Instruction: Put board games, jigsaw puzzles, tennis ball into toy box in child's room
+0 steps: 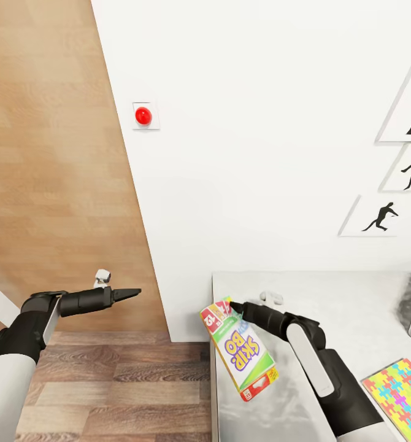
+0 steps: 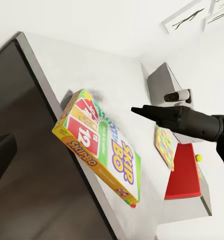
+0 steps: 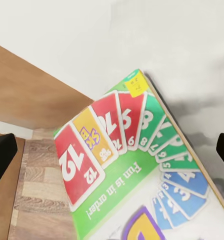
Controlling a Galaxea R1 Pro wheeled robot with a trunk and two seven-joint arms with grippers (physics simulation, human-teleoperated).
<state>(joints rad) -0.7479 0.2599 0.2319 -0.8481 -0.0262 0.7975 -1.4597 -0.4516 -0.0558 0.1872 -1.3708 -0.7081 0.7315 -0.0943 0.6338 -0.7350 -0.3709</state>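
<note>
A yellow-red-green Skip-Bo board game [image 1: 240, 348] lies tilted across the near left edge of the light grey table [image 1: 334, 291], partly overhanging the floor. My right gripper [image 1: 232, 305] hovers at the box's far end, open, with its fingers [image 3: 1, 157] wide apart over the cover [image 3: 132, 165]. In the left wrist view the same box [image 2: 99, 145] sits under the right gripper [image 2: 134, 110]. My left gripper [image 1: 135, 292] is open over the floor, left of the table. A jigsaw puzzle [image 1: 399, 393] lies at the table's near right. The grey toy box [image 2: 163, 82] stands further along, and the tennis ball [image 2: 198, 158] is by the red flat item.
A white wall [image 1: 248, 153] with a red button [image 1: 143, 115] and black silhouette pictures [image 1: 380, 218] rises behind the table. Wood-plank floor [image 1: 52, 184] spreads to the left. A red flat item [image 2: 184, 172] lies beside the puzzle [image 2: 164, 146].
</note>
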